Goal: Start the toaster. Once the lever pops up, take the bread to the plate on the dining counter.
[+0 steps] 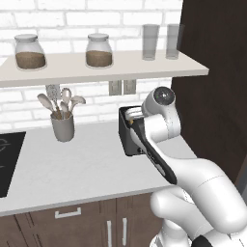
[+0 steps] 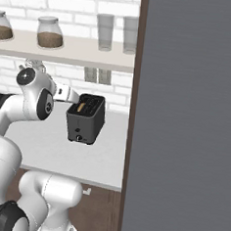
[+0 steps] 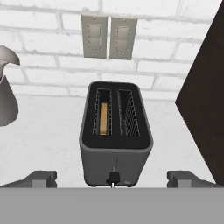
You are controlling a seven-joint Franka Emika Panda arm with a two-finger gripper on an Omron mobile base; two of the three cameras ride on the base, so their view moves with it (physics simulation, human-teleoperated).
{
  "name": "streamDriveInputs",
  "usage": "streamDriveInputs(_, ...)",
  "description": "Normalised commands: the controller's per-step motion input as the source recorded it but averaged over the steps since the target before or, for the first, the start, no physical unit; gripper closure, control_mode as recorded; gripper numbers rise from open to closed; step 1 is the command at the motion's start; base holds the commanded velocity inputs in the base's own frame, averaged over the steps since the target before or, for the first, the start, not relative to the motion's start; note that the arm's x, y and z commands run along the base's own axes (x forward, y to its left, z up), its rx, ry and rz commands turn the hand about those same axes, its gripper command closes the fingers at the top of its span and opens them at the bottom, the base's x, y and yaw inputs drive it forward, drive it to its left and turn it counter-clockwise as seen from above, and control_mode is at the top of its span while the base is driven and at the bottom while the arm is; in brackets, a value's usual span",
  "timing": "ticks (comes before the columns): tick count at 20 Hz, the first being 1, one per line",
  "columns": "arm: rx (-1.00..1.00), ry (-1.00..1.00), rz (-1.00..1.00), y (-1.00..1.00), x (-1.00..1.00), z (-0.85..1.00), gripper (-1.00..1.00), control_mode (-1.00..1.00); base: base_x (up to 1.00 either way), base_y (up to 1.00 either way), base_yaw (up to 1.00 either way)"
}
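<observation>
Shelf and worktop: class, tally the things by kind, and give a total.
Lidded jars: 2
Tumblers: 2
Utensil pot: 1
Toaster: 1
Bread slice, in toaster slot: 1
Total: 7

Dark grey toaster (image 3: 116, 144), golden-brown bread (image 3: 103, 119), white brick wall (image 3: 43, 39), pale grey worktop (image 1: 72, 169).

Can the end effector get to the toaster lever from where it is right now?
Probably yes. The open end effector faces the toaster front, with its lever midway between the fingertips and nothing in between.
</observation>
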Motion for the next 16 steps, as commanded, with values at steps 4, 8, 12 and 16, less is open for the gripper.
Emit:
streamDriveInputs(4, 0.0, 0.0, 0.0, 0.0, 0.0, 0.0, -1.0, -1.0, 0.0, 0.0, 0.0)
streamDriveInputs(8, 0.0, 0.0, 0.0, 0.0, 0.0, 0.0, -1.0, -1.0, 0.0, 0.0, 0.0)
streamDriveInputs(12, 0.0, 0.0, 0.0, 0.0, 0.0, 0.0, -1.0, -1.0, 0.0, 0.0, 0.0)
streamDriveInputs(16, 0.0, 0.0, 0.0, 0.0, 0.0, 0.0, -1.0, -1.0, 0.0, 0.0, 0.0)
